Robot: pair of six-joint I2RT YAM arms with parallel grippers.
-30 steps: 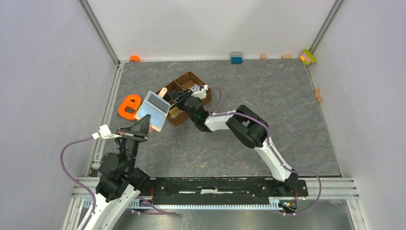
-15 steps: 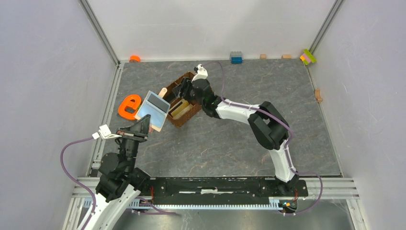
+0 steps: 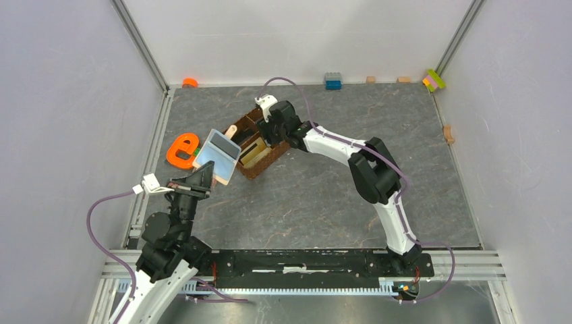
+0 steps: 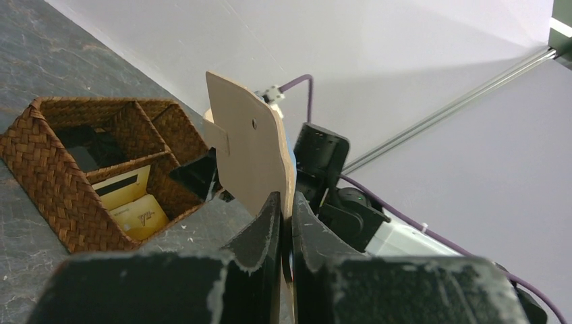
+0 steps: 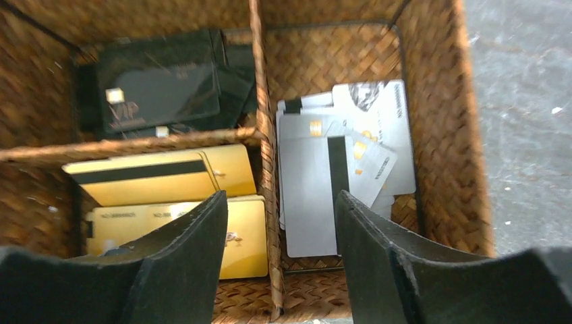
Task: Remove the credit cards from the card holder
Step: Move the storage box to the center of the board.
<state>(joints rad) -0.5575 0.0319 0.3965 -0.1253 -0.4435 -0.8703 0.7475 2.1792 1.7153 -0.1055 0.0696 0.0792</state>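
Left gripper (image 4: 283, 202) clamps tight on the card holder (image 4: 249, 155), held open above the tabletop's left side, beside the basket (image 5: 438, 101) | right gripper (image 5: 280, 199) spread wide over the basket | credit cards (image 5: 317, 182) lie in its compartments: gold, silver, black.

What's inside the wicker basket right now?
The basket has three compartments: black cards in one, gold cards in another, silver cards in the third. The right tool hides the near ends of the gold and silver stacks; lower cards are covered.
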